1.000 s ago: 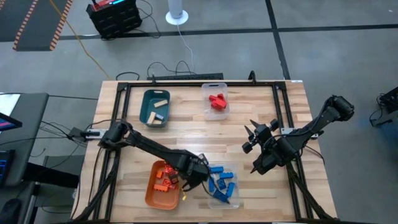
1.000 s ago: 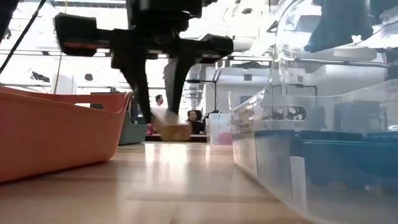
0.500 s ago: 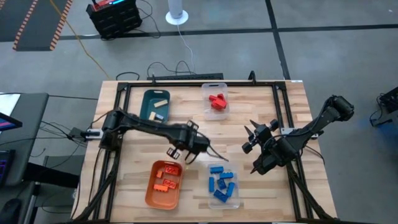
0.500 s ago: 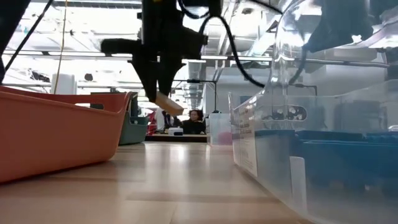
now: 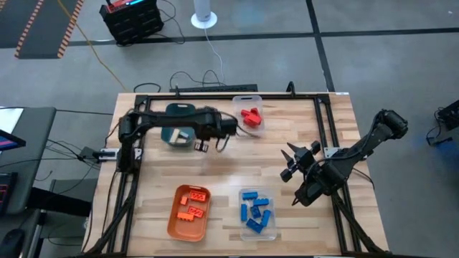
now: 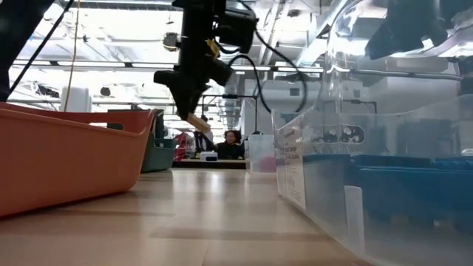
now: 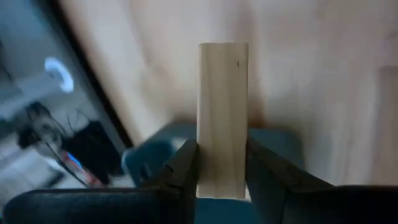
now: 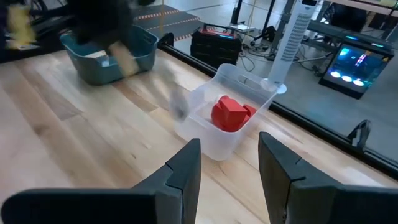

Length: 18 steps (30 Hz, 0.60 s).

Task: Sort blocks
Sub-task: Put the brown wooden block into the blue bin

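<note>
My left gripper (image 5: pixel 199 142) hangs by the near right rim of the teal tray (image 5: pixel 179 123), shut on a plain light-wood block (image 7: pixel 222 118). The low view shows that block (image 6: pixel 198 122) well above the table. Wood pieces lie in the teal tray. Orange blocks (image 5: pixel 190 208) lie in the orange tray, blue blocks (image 5: pixel 254 213) in the near clear bin, and red blocks (image 8: pixel 231 115) in the far clear bin. My right gripper (image 5: pixel 295 163) waits open over the table's right part, touching nothing. My left gripper pinches the wood block between its two fingers (image 7: pixel 186 168), which press on the long sides of its near end (image 7: pixel 221 177). The block runs on along the fingers and sticks out past their tips. It is lifted clear, over the teal tray's edge (image 7: pixel 155 155).
The orange tray (image 5: pixel 172 222) and the blue-block bin (image 5: pixel 271 229) stand near the table's near edge. The red-block bin (image 5: pixel 247 100) stands at the far edge, right of the teal tray. Bare wood lies in the table's middle. A black frame rail borders the table.
My left gripper has risen from the gap between the orange tray and the blue-block bin. It has carried the wood block off the table, toward the far edge and leftward, up to the teal tray. The block is now lifted clear.
</note>
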Motion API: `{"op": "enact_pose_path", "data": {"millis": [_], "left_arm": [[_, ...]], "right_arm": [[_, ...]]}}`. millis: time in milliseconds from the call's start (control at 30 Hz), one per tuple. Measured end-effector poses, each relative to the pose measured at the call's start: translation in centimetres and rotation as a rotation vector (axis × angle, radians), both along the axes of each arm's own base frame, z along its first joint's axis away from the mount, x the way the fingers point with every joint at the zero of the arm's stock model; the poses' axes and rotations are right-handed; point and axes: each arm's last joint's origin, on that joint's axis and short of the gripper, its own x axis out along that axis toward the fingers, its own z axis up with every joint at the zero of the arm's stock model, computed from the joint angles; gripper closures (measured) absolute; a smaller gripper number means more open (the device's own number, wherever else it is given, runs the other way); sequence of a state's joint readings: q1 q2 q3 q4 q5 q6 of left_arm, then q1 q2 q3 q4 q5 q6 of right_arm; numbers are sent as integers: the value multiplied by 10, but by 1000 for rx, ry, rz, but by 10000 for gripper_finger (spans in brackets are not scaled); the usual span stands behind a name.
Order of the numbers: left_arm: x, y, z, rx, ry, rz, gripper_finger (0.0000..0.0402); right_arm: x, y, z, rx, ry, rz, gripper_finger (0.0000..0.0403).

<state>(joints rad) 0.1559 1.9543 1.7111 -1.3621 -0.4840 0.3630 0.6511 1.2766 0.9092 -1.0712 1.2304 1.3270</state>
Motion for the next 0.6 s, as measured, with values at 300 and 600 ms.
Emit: {"op": "enact_pose_path", "data": {"millis": [300,600], "left_arm": [[-44,54,49,59,-193,307,306],[-91,90,20,66,-143,467,306]], "right_arm": [[1,4,0,27,-32,12,267],[5,7,1,30,-42,28,267]]}}
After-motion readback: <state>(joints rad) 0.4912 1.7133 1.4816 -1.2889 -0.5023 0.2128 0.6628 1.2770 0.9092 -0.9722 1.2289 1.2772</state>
